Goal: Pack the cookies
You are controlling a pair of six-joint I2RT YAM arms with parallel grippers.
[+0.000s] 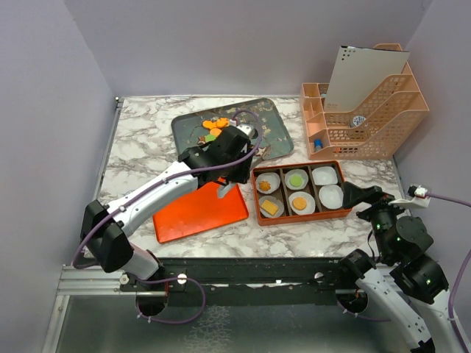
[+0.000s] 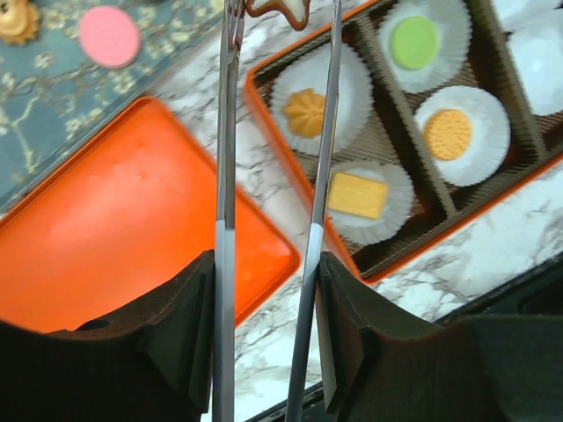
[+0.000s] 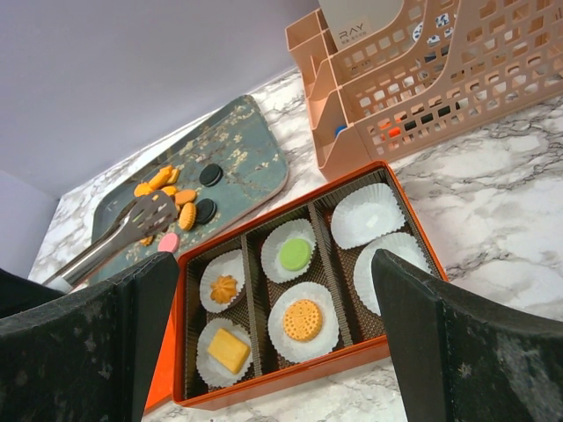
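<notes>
Gripping slim steel tongs (image 2: 223, 176): left gripper (image 2: 268, 281), clamped on them. Right gripper (image 3: 273, 264): spread wide, empty. Cookies (image 3: 303, 319): four in pleated paper cups (image 3: 365, 215); black rounds (image 3: 211, 174) on patterned tray (image 3: 246, 145), clearest in right-wrist view.

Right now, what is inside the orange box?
The box holds six paper cups. Four hold one each: flower cookie, green cookie, yellow square, orange round. The two right cups look empty. Under the cups is covered.

Four cookies (image 3: 303, 319) lie flat in paper cups (image 3: 365, 215); more, mostly orange, lie scattered on the tray (image 3: 251, 154).
</notes>
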